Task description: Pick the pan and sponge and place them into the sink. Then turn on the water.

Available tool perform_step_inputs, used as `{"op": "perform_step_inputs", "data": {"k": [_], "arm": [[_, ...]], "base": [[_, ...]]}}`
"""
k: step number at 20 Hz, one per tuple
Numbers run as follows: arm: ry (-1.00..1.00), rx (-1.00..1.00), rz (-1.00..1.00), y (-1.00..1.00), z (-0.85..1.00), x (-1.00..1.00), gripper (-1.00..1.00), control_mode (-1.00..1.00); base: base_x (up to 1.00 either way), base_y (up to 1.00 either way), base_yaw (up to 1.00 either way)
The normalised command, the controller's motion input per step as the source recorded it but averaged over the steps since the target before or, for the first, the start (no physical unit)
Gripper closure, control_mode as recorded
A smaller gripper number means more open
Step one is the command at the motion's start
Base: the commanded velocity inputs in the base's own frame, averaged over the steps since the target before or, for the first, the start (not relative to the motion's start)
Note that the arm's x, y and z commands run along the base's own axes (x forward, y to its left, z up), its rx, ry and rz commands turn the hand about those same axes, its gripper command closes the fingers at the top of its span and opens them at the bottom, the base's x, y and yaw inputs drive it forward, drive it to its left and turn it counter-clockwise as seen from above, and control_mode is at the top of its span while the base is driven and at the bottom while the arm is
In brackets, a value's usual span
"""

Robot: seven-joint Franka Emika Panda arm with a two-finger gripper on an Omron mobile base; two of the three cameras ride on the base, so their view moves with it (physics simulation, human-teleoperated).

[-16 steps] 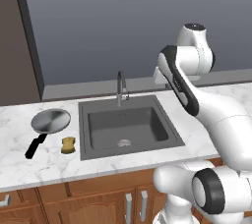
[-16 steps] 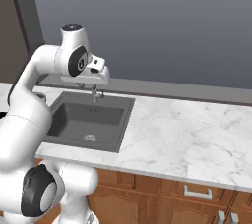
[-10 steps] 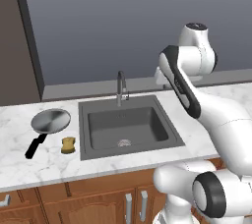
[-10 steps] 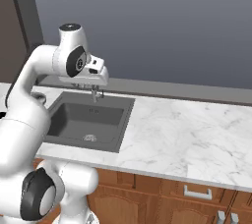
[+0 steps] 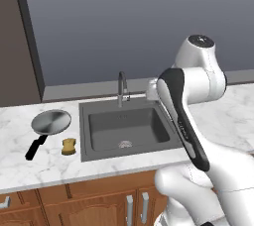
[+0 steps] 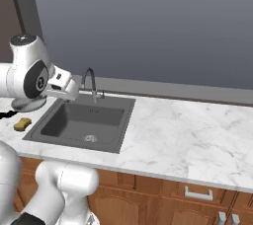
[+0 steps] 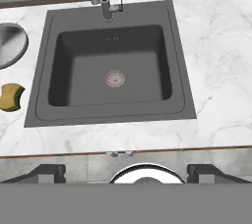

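While gripper (image 7: 126, 171) is held wide open and empty: pan (image 5: 51, 121) judged rigid, heavyish; best grasped by black handle (image 5: 35, 146).

The sink (image 7: 39, 70) looked matt dark grey, with a shiny metal drain (image 7: 115, 78) and a brushed metal faucet (image 5: 121, 87). The counter (image 6: 188, 135) was glossy white marble over wooden cabinet fronts (image 5: 89, 197). The pan (image 5: 51, 121) looked dull silver metal with a black handle; the sponge (image 5: 69, 145) was a rough ochre.
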Motion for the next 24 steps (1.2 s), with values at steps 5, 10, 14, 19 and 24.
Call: {"op": "perform_step_inputs", "data": {"k": [5, 10, 14, 19, 24], "arm": [[0.04, 0.08, -0.10, 1.00, -0.19, -0.13, -1.00, -1.00], [0.11, 0.14, -0.12, 1.00, -0.28, 0.01, -1.00, -1.00], [0.16, 0.09, -0.14, 1.00, -0.41, 0.27, -1.00, -1.00], [0.19, 0.03, -0.02, 1.00, -0.26, 0.45, -1.00, -1.00], [0.06, 0.00, 0.00, 1.00, -0.04, 0.47, -1.00, -1.00]], "base": [[0.00, 0.00, 0.00], [0.00, 0.00, 0.00], [0.00, 0.00, 0.00], [0.00, 0.00, 0.00], [0.00, 0.00, 0.00]]}}
